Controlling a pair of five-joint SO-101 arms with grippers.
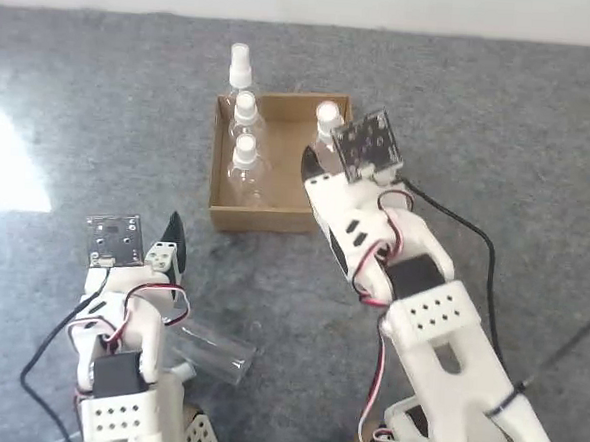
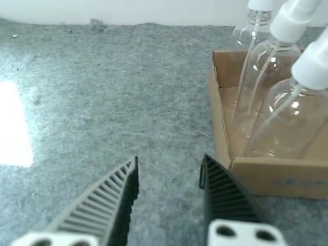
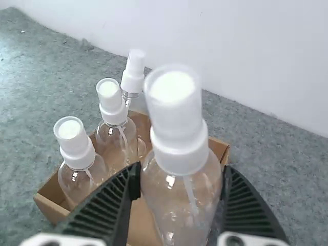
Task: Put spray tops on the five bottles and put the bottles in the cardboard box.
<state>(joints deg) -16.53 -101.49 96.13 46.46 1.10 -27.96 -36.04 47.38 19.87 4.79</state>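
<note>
Gripping the held bottle point(image 3: 179, 205) just under its shoulder, the right tool point(image 3: 180, 174) has one ribbed finger on each side of the clear body. The right wrist view gives that grip close up. Bottle is upright with its long axis vertical, white spray top point(image 3: 174, 118) pointing up, and a dip tube point(image 3: 188, 197) running down inside.

The high view gives the placement. The right tool point(image 1: 319, 162) and held bottle point(image 1: 328, 118) are over the right half of the cardboard box point(image 1: 260, 219). Cannot tell whether the base touches the box floor. The right arm point(image 1: 439, 320) stretches forward from the near right of the bench point(image 1: 502, 113), wrist tipped down over the box.

Along the box's left side stand a near bottle point(image 1: 246, 173) and a middle bottle point(image 1: 245, 118), both upright with tops on. A far bottle point(image 1: 241, 67), also topped and upright, stands at the box's back wall. Inside or just behind it, cannot tell. The left wrist view shows these three side-on, dip tubes slanting down through the clear bodies.

The left tool point(image 2: 169, 169) is part open with nothing between its fingers, low over bare bench. In the high view the left tool point(image 1: 168, 243) sits near the box's front left corner, apart from it. The left arm point(image 1: 121, 371) is folded back at the near left edge.

Just beside that arm a lying bottle point(image 1: 212, 351) rests on its side on the bench, long axis running crosswise away from the arm. Which end is the neck, cannot tell.
</note>
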